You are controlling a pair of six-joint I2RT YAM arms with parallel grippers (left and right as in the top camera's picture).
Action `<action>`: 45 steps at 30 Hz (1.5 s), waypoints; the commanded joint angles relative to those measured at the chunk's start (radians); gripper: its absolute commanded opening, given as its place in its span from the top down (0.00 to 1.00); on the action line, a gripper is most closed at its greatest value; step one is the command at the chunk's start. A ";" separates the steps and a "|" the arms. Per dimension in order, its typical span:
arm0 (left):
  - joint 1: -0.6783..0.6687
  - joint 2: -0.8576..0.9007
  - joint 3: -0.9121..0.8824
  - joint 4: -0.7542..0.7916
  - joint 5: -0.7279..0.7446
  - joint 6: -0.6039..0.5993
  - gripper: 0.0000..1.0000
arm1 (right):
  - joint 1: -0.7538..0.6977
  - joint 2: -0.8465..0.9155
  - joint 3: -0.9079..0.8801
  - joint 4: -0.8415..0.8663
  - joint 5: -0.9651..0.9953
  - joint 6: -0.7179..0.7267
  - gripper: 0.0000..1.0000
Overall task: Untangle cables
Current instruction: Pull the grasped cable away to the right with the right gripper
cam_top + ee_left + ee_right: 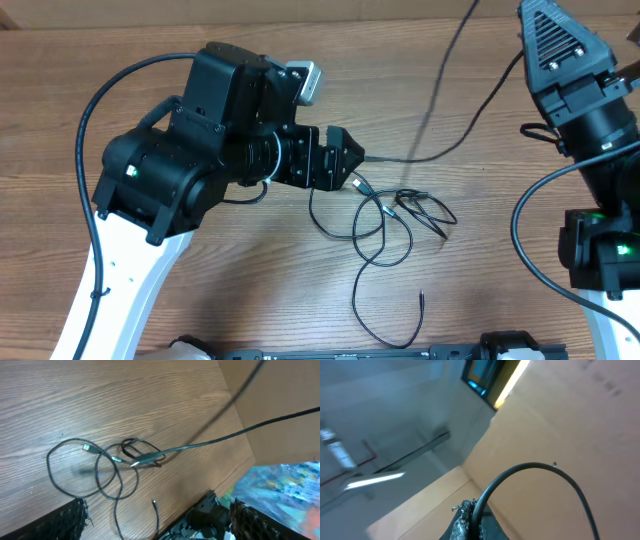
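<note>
The cables (385,222) lie as loose black loops on the wooden table, right of centre. One loose plug end (421,296) points toward the back edge. One cable (440,150) hangs slack from my right gripper, above the tangle. In the left wrist view the cables (107,467) lie ahead with a silvery plug (89,448). My left gripper (352,162) is open and empty, well above the left end of the tangle; its fingers (157,507) frame the bottom corners. My right gripper (476,510) is shut on a black cable (530,466), raised, facing cardboard.
A cardboard wall (300,12) runs along the back of the table and shows in the left wrist view (280,390). The thick arm cables (88,130) (520,215) hang at both sides. A black base frame (350,353) lines the front edge.
</note>
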 commanded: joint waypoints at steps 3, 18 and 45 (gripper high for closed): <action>0.004 -0.005 0.018 -0.006 -0.048 0.002 0.06 | 0.002 -0.002 0.023 -0.016 0.211 -0.198 0.96; 0.004 -0.004 0.007 -0.006 -0.094 0.005 0.06 | -0.410 0.241 0.027 -0.141 0.242 -0.399 0.96; 0.004 0.121 -0.002 -0.031 -0.128 0.005 0.08 | -0.756 0.747 0.500 -0.972 0.357 -0.683 0.00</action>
